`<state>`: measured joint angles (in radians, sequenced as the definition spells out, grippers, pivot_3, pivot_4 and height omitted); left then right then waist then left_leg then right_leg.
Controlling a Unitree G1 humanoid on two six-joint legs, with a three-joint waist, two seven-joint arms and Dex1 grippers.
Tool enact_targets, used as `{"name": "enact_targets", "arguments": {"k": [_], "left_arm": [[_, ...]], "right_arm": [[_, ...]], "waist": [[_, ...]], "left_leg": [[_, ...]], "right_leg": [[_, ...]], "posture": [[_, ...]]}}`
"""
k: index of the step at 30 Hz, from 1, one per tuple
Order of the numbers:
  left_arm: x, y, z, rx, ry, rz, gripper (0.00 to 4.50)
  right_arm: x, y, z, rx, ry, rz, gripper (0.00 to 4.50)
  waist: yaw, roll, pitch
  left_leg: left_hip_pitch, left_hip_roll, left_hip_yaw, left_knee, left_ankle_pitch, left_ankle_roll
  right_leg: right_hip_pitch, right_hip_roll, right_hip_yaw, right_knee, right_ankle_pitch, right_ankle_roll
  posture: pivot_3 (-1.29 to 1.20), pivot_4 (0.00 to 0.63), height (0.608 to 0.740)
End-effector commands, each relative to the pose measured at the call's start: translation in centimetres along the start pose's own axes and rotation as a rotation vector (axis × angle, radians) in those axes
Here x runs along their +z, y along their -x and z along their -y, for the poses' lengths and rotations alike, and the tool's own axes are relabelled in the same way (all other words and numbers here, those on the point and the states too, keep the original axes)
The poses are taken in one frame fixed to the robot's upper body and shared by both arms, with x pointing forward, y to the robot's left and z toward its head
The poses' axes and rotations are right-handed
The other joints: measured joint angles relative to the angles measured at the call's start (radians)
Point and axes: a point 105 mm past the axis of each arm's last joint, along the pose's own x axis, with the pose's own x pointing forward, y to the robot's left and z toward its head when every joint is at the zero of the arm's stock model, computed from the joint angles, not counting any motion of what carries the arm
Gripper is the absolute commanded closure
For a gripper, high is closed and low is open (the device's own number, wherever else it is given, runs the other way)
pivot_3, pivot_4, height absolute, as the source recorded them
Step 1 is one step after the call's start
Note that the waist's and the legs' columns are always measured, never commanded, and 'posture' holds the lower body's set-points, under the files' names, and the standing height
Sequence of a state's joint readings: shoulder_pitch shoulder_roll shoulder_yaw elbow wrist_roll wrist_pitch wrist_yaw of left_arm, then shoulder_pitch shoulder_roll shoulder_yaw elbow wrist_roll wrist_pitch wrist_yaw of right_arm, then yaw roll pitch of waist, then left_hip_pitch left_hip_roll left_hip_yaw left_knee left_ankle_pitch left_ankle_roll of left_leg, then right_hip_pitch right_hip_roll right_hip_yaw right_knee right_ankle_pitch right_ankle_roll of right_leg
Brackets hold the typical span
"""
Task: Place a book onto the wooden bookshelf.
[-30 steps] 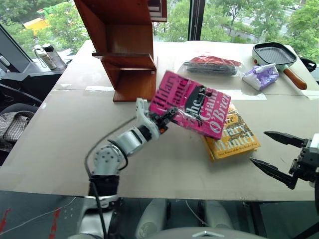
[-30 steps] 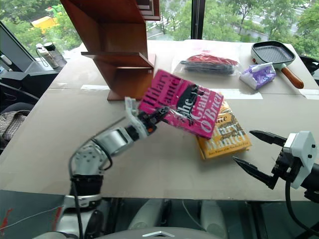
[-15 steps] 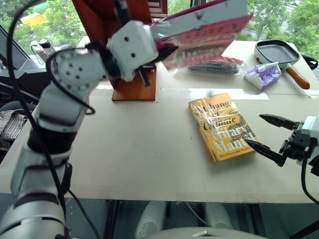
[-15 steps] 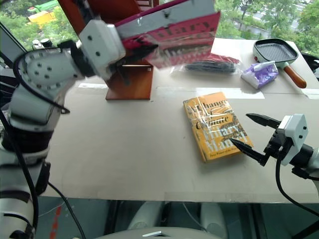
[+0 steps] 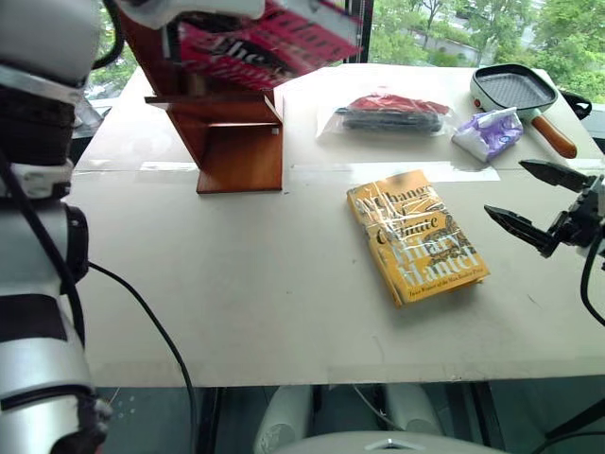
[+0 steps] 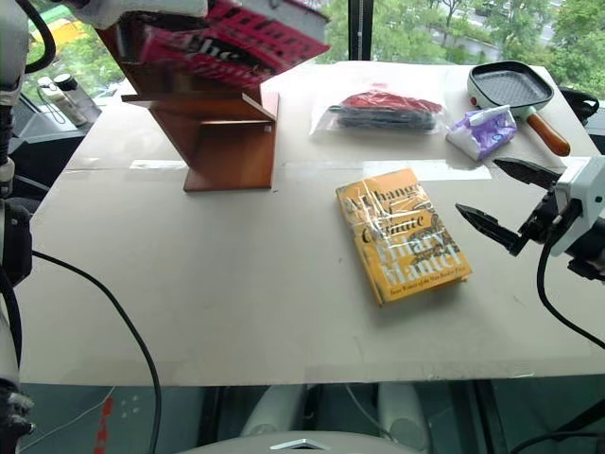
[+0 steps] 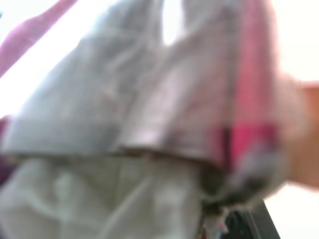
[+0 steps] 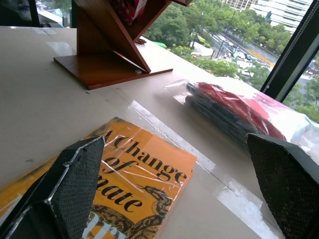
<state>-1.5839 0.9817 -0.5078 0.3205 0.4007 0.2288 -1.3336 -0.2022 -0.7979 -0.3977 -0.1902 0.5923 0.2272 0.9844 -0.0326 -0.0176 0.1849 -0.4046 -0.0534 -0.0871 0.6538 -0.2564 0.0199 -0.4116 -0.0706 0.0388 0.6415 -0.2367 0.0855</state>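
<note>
Left gripper (image 5: 203,14) clamped on thick hot-pink glossy-wrapped hardcover book (image 5: 269,43), held high against reddish-brown wooden bookshelf (image 5: 232,132). Right gripper (image 5: 541,203) wide open, empty, beside yellow-orange book (image 5: 416,236). Likely heavy, stiff, slippery jacket; grip near spine.

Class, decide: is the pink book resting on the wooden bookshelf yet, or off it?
Off it: the pink book hangs tilted above the wooden bookshelf, carried by the left arm.

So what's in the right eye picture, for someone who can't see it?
A pink book is held up at the top of a wooden bookshelf at the back left of a table. A yellow-orange book lies flat mid-table, and the right gripper hovers open beside it.
</note>
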Motion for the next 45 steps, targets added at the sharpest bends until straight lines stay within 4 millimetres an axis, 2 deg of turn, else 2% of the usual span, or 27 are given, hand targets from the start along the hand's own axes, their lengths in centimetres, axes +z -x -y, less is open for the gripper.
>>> {"name": "enact_targets", "arguments": {"k": [1,3,5,7,9,10,13,15,22,23,27,29,32,34,36,39,41,45], "left_arm": [[-1.7,0.2,-0.5,0.007,-0.044,-0.147,4.36],[-1.1,-1.4,-0.3,-0.012,-0.042,-0.154,4.36],[-1.6,-3.3,0.3,-0.037,-0.043,-0.208,4.36],[-2.2,-4.7,1.8,-0.114,-0.046,-0.248,4.36],[-1.2,-5.5,2.6,-0.144,-0.026,-0.231,4.36],[-0.5,-5.6,2.5,-0.136,-0.018,-0.22,4.36],[0.0,-4.6,1.6,-0.081,0.007,-0.217,4.36],[-0.1,-3.6,1.0,-0.049,0.019,-0.225,4.36],[-1.5,0.0,-0.4,0.03,0.043,-0.294,4.36],[-1.6,0.3,-0.4,0.033,0.043,-0.3,4.36],[-2.0,0.5,-0.1,0.031,0.04,-0.336,4.36],[-2.4,-0.5,0.8,0.011,0.045,-0.355,4.36],[-1.4,-4.3,4.5,-0.068,0.094,-0.317,4.36],[-1.0,-5.3,5.8,-0.09,0.12,-0.303,4.36],[-0.7,-5.7,6.9,-0.103,0.15,-0.293,4.36],[-0.3,-5.6,7.1,-0.088,0.176,-0.273,2.94],[-0.1,-5.4,6.8,-0.075,0.187,-0.259,1.91],[0.0,-4.9,5.5,-0.004,0.222,-0.235,0.15]], "right_arm": [[1.5,-0.6,0.8,0.004,0.06,0.07,0.0],[1.7,-0.9,1.0,0.008,0.063,0.088,0.0],[1.7,-1.0,1.1,0.011,0.059,0.1,0.0],[1.7,-0.9,1.1,0.012,0.061,0.099,0.0],[1.8,-0.7,1.1,0.009,0.061,0.098,0.0],[1.9,-0.5,1.1,0.008,0.061,0.099,0.0],[2.0,-0.5,1.1,0.013,0.058,0.101,0.0],[2.0,-0.6,1.2,0.018,0.056,0.1,0.0],[1.6,-1.7,1.1,0.049,0.036,0.122,0.0],[1.6,-1.9,1.1,0.053,0.035,0.125,0.0],[1.7,-2.9,1.3,0.067,0.037,0.144,0.0],[1.7,-3.1,1.3,0.071,0.039,0.144,0.0],[1.9,-3.0,1.3,0.069,0.039,0.142,0.0],[2.0,-2.9,1.3,0.066,0.04,0.139,0.0],[2.2,-2.5,1.3,0.061,0.043,0.128,0.0],[2.2,-1.8,1.4,0.053,0.044,0.115,0.0],[2.0,-1.5,1.4,0.052,0.041,0.105,0.0],[1.8,-1.0,1.3,0.05,0.037,0.094,0.0]], "waist": [[-0.004,0.0,0.0],[-0.004,0.0,0.0],[-0.002,0.001,-0.001],[0.0,0.005,-0.003],[-0.01,0.007,-0.004],[-0.01,0.007,-0.004],[-0.013,0.008,-0.005],[-0.014,0.008,-0.005],[-0.012,0.007,-0.003],[-0.011,0.007,-0.003],[-0.014,0.007,-0.001],[-0.015,0.008,0.0],[-0.013,0.01,-0.002],[-0.009,0.017,-0.006],[-0.009,0.018,-0.006],[-0.012,0.018,-0.006],[-0.013,0.015,-0.004],[-0.011,0.012,-0.002]], "left_leg": [[0.0,0.0,0.0,0.0,0.0,0.0],[0.001,0.001,-0.002,0.0,0.0,0.0],[0.004,0.001,-0.002,0.0,0.0,0.0],[0.007,0.001,-0.002,0.001,-0.002,0.004],[0.01,0.0,-0.001,0.003,-0.002,0.004],[0.019,0.002,0.002,0.007,-0.002,0.004],[0.027,0.003,0.003,0.007,-0.002,0.004],[0.026,0.005,0.003,0.01,-0.002,0.004],[0.013,0.004,0.002,0.012,-0.002,0.004],[0.005,0.004,0.0,0.014,-0.002,0.004],[0.002,0.003,0.001,0.012,0.0,0.0],[0.002,0.003,0.002,0.012,-0.001,0.001],[0.004,0.003,0.002,0.012,-0.002,0.004],[0.009,0.003,0.001,0.012,-0.002,0.004],[0.013,0.003,0.001,0.013,-0.002,0.004],[0.025,0.003,0.001,0.013,-0.002,0.004],[0.025,0.004,0.001,0.014,-0.002,0.004],[0.02,0.004,0.0,0.015,-0.002,0.004]], "right_leg": [[0.0,0.0,0.001,0.0,0.0,0.0],[0.0,0.0,0.001,0.001,0.0,0.0],[0.001,0.0,0.002,0.003,0.0,0.0],[0.003,0.0,0.002,0.006,0.0,0.0],[0.004,0.0,0.004,0.01,0.0,0.0],[0.008,0.001,0.008,0.02,-0.003,0.004],[0.017,0.002,0.008,0.02,-0.004,0.003],[0.017,0.004,0.008,0.02,-0.004,0.003],[0.004,0.004,0.009,0.021,-0.001,-0.001],[-0.002,0.004,0.008,0.021,-0.001,-0.001],[-0.006,0.003,0.009,0.02,-0.001,-0.001],[-0.006,0.002,0.009,0.02,-0.001,-0.001],[-0.004,0.002,0.009,0.021,-0.001,-0.001],[0.001,0.002,0.009,0.021,-0.001,-0.001],[0.005,0.002,0.008,0.023,-0.001,-0.001],[0.018,0.003,0.008,0.022,-0.004,0.003],[0.018,0.003,0.008,0.021,-0.004,0.003],[0.014,0.003,0.008,0.021,-0.001,-0.001]], "posture": [[0.0,0.15,0.74],[0.0,0.15,0.74],[0.0,0.15,0.74],[0.0,0.15,0.74],[0.0,0.15,0.74],[0.0,0.15,0.74],[0.0,0.15,0.74],[0.0,0.15,0.74],[0.0,0.15,0.74],[0.0,0.15,0.74],[0.0,0.15,0.74],[0.0,0.15,0.74],[0.0,0.15,0.74],[0.0,0.15,0.74],[0.0,0.15,0.74],[0.0,0.15,0.74],[0.0,0.15,0.74],[0.0,0.15,0.74]]}}
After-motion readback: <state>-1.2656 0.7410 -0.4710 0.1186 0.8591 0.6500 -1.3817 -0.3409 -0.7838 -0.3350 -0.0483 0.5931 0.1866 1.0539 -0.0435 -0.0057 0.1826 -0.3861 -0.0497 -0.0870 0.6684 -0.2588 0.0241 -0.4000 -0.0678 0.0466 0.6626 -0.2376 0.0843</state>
